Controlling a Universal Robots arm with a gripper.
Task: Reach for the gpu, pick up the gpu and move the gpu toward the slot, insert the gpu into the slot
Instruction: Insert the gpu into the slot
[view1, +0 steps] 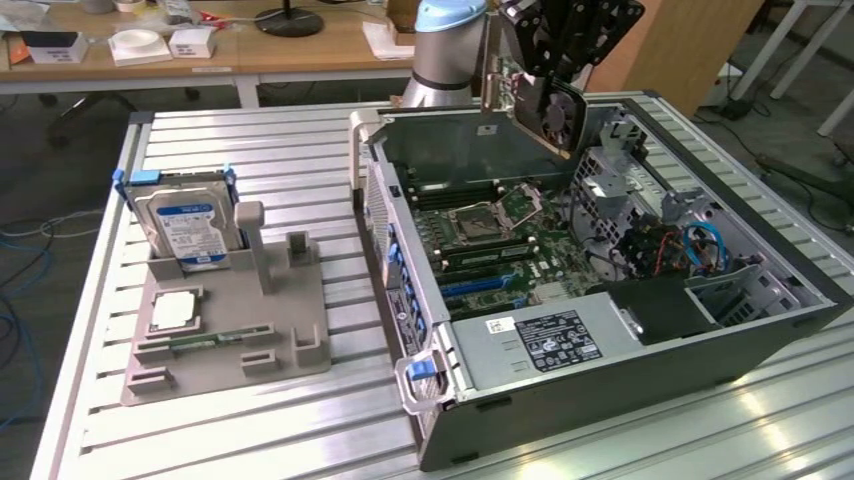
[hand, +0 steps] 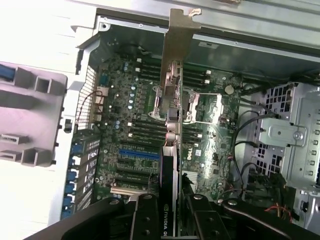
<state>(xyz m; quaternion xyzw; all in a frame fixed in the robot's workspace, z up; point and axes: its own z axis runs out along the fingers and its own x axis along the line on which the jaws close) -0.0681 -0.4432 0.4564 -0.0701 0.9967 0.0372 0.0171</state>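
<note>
While gripper (view1: 558, 70) clamps the gpu (view1: 561, 108) by its upper edge, the card hangs on edge over the open case (view1: 641, 390), at the far end near the arm base, clear of the motherboard (view1: 494, 240). Wrist view: fingers (hand: 145, 220) press both faces of the gpu, bracket (hand: 176, 65) at the far end. Blue slot (hand: 140, 152) lies on the board below, apart from the card. Hard drive (view1: 187, 225) stands in a grey holder (view1: 227, 340) at the exterior view's left.
</note>
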